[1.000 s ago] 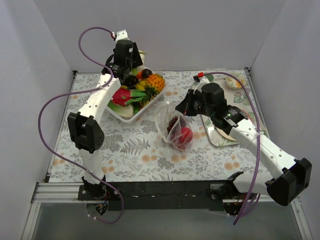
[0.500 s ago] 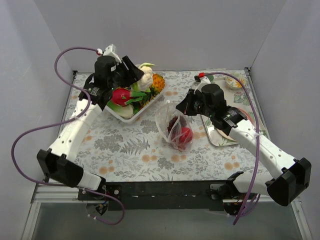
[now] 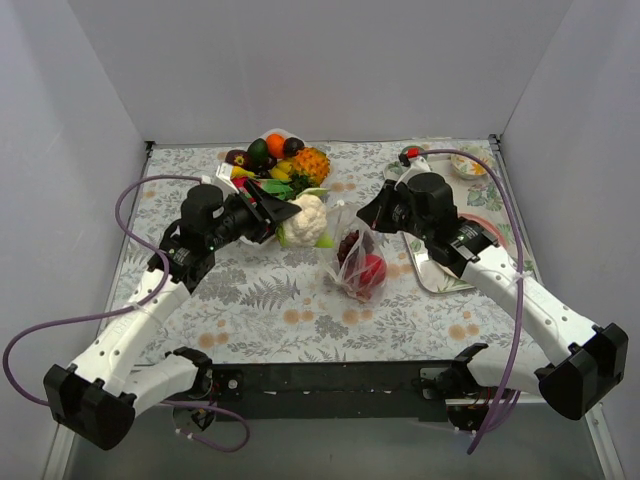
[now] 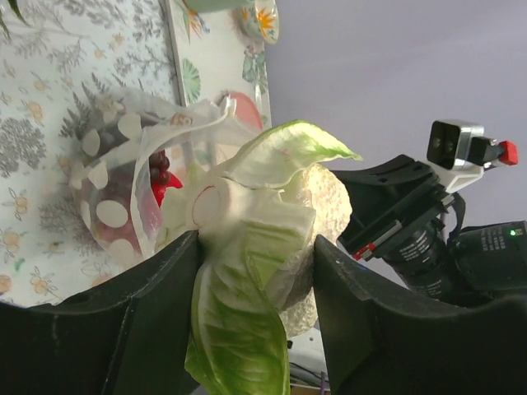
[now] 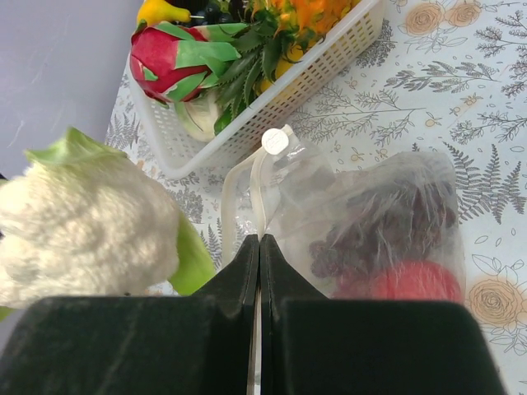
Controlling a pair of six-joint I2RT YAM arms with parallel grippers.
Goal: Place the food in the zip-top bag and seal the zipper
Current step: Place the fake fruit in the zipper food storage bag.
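My left gripper (image 3: 288, 215) is shut on a white cauliflower with pale green leaves (image 3: 307, 220), held just left of the clear zip-top bag (image 3: 357, 262); the cauliflower (image 4: 263, 239) sits between the pads in the left wrist view, with the bag's mouth (image 4: 156, 156) beyond it. The bag holds a red round fruit (image 3: 371, 269) and dark purple grapes (image 3: 347, 246). My right gripper (image 5: 260, 240) is shut on the bag's mouth edge with the zipper strip (image 5: 258, 185), holding it up. The cauliflower (image 5: 82, 222) is at the left of the right wrist view.
A white basket (image 3: 262, 238) of toy fruit, with a pineapple (image 3: 310, 163) and a pink dragon fruit (image 5: 177, 58), stands behind the left gripper. A tray (image 3: 432, 268) and a small bowl (image 3: 469, 164) lie at the right. Walls enclose the table.
My left arm has swung level from the basket towards the bag, carrying the cauliflower. My right gripper has kept hold of the bag's edge.
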